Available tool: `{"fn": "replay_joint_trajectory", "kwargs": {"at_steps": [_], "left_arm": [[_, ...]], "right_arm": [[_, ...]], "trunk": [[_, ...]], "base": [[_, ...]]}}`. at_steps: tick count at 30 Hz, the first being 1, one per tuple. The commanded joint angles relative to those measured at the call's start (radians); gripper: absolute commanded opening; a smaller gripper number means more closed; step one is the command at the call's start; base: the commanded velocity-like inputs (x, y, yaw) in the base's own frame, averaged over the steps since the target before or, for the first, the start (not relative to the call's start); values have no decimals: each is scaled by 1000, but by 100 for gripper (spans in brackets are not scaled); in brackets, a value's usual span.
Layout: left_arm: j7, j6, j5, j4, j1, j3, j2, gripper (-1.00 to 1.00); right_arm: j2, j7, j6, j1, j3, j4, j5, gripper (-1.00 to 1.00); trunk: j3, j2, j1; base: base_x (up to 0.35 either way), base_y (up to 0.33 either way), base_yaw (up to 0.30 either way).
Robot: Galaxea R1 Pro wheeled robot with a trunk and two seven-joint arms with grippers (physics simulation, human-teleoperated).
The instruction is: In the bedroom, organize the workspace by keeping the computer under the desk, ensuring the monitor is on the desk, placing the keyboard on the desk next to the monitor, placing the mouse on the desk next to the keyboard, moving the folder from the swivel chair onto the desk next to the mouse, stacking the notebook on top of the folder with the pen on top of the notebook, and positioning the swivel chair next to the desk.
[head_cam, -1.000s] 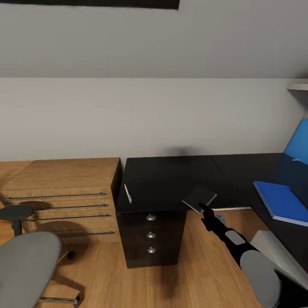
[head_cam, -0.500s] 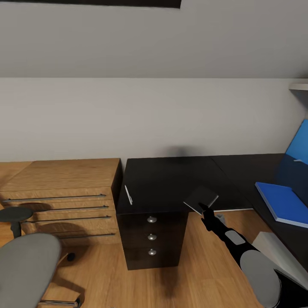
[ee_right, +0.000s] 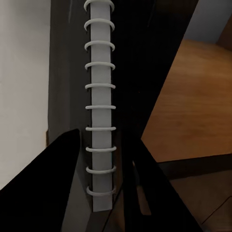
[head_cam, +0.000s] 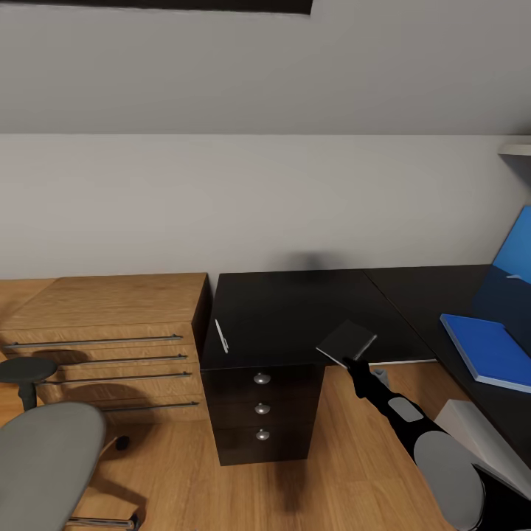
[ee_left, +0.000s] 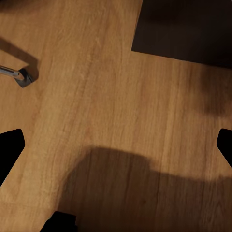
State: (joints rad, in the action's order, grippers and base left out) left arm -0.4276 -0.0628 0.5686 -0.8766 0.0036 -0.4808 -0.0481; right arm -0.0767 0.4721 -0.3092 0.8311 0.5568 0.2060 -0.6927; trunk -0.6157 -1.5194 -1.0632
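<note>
My right gripper (head_cam: pixel 350 361) is shut on the small grey notebook (head_cam: pixel 346 341), holding it tilted just above the front edge of the black desk (head_cam: pixel 295 310). In the right wrist view the notebook's spiral binding (ee_right: pixel 100 106) runs between the two dark fingers (ee_right: pixel 60 186). The thin white pen (head_cam: pixel 220 335) lies on the desk's left end, above the drawer pedestal (head_cam: pixel 262 409). The blue folder (head_cam: pixel 490 348) lies flat on the desk's right wing. The grey swivel chair (head_cam: pixel 44 457) stands at the lower left. My left gripper (ee_left: pixel 116 145) hangs open over the wood floor.
A light wooden dresser (head_cam: pixel 103 332) with bar handles stands against the desk's left side. The light grey computer (head_cam: pixel 476 431) sits under the right wing. A blue wall panel (head_cam: pixel 516 254) leans at far right. A chair castor (ee_left: pixel 21 76) shows near the left gripper.
The whole view has shifted slightly, so the camera moved. The right gripper still holds the notebook at the desk's front edge; pen and folder have not moved.
</note>
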Motion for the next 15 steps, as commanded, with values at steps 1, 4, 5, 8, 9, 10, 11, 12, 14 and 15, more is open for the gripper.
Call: {"fn": "replay_joint_trajectory", "kwargs": {"at_steps": [1,4,5,8,9,10,11,12,14,15], "left_arm": [[-6,-6,11,-1,-1,-5,-1,100],[-6,-6,10,-1,-1,-5,-1,100],[-6,-6,10,-1,-1,-5,-1,100],[-6,-6,10,-1,-1,-5,-1,100],[-6,-6,10,-1,-1,-5,-1,100],[-6,-6,10,-1,-1,-5,-1,100],[-6,-6,10,-1,-1,-5,-1,100],[-6,-6,10,-1,-1,-6,-1,100],[-6,-6,10,-1,-1,-7,-1,100],[-6,-6,10,-2,-1,-7,-1,100]], "right_arm": [[0,0,-8,0,2,0,-4,-100],[0,0,-8,0,3,0,-4,-100],[0,0,-8,0,3,0,-4,-100],[0,0,-8,0,3,1,-4,-100],[0,0,-8,0,3,1,-4,-100],[0,0,-8,0,3,1,-4,-100],[0,0,-8,0,3,1,-4,-100],[0,0,-8,0,3,1,-4,-100],[0,0,-8,0,3,3,-3,-100],[0,0,-8,0,2,4,-3,-100]], "trunk": [[-1,0,0],[-1,0,0],[-1,0,0],[-1,0,0],[-1,0,0],[-1,0,0],[-1,0,0],[2,7,4],[9,21,11],[12,28,15]], "base": [[0,0,0],[0,0,0],[0,0,0],[0,0,0],[0,0,0],[0,0,0],[0,0,0],[0,0,0],[0,0,0],[0,0,0]]}}
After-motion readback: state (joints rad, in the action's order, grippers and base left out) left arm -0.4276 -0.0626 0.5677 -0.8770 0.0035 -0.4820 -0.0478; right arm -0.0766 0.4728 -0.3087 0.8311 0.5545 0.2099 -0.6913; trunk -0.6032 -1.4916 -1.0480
